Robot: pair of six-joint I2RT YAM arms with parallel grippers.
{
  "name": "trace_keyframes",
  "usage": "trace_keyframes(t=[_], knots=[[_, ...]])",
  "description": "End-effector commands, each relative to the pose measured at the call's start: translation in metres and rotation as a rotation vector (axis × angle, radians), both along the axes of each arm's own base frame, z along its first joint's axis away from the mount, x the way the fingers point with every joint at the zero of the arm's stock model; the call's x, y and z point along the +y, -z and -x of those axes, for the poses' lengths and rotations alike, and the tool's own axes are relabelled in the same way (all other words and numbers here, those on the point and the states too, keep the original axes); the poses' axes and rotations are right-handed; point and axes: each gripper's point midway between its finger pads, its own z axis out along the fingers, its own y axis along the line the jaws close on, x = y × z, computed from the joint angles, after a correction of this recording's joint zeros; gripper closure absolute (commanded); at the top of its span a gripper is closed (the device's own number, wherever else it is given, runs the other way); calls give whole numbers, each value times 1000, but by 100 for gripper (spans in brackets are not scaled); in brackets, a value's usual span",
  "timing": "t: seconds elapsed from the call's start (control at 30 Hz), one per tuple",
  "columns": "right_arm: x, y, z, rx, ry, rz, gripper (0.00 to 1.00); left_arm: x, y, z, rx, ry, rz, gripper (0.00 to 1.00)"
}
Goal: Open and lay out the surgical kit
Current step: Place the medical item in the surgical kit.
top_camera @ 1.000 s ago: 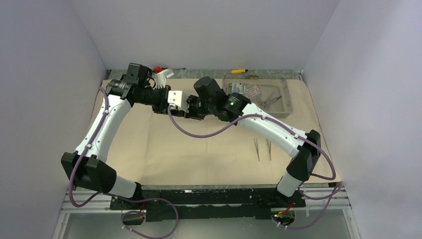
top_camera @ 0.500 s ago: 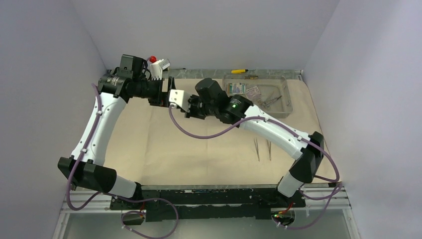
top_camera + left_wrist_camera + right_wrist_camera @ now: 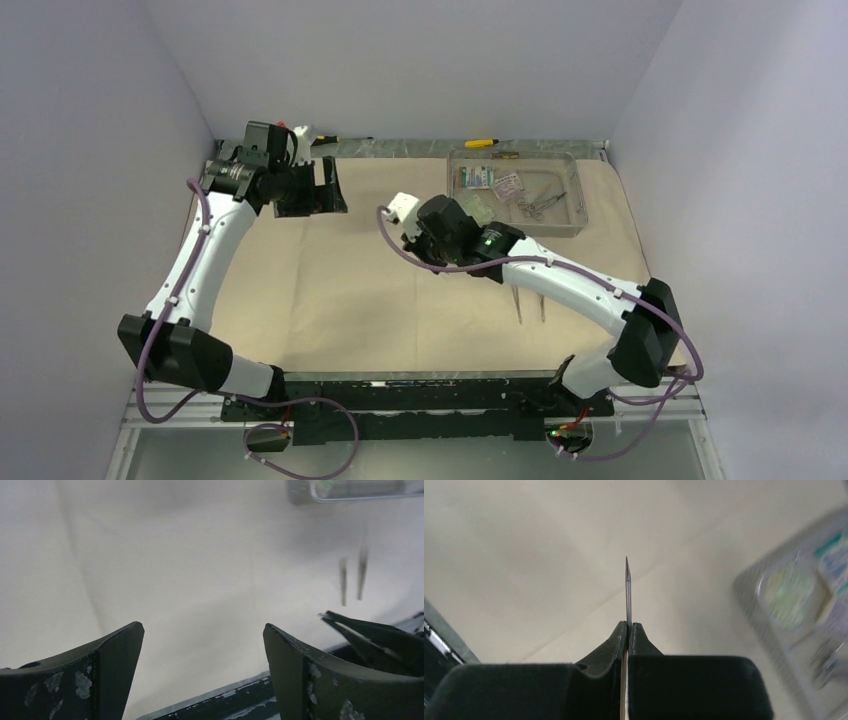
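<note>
The beige wrap cloth [image 3: 350, 290] lies spread over the table. At its back right stands the wire-mesh tray [image 3: 577, 218], holding printed packets [image 3: 485, 178] and steel clamps [image 3: 545, 203]. Two tweezers [image 3: 518, 300] lie side by side on the cloth and also show as tweezers [image 3: 343, 580] in the left wrist view. My right gripper [image 3: 628, 625] is shut on a thin pointed steel instrument [image 3: 627, 587], above the cloth left of the tray [image 3: 774, 625]. My left gripper [image 3: 322, 187] hangs open and empty at the back left, its fingers [image 3: 120, 650] wide apart.
Two yellow-and-black screwdrivers lie along the back edge, one behind the tray [image 3: 480, 143] and one behind the left arm [image 3: 340, 140]. Grey walls close in the left, back and right sides. The dark mounting rail [image 3: 420, 390] runs along the near edge.
The two grippers were together over the cloth. My left gripper opened and drew back to the left, while my right closed on the thin instrument and swung right with it.
</note>
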Motion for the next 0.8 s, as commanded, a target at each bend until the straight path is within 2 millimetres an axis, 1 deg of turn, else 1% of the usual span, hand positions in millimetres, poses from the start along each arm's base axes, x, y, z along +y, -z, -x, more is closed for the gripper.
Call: trace_keyframes(t=[0.0,0.07,0.17,0.27,0.4,0.5,0.6,0.77], knots=[[-47,35,-8,172,545,-81,100,29,-17,-12,-151,-165,-74,5],[-69,64,3,271,710,-55,100,30,-18,-11,-167,-168,-71,5],[-102,93,12,323,895,-13,100,27,-14,-11,-167,-163,-59,4],[-129,112,13,363,1024,9,100,25,-7,-10,-146,-155,-53,5],[-159,128,9,392,1149,24,100,24,1,-9,-116,-149,-55,5],[-171,139,4,394,1174,43,100,24,2,-10,-114,-147,-55,5],[-175,148,0,400,1177,59,100,23,2,-12,-117,-145,-57,5],[-183,161,0,426,1201,79,100,24,2,-17,-116,-146,-70,4]])
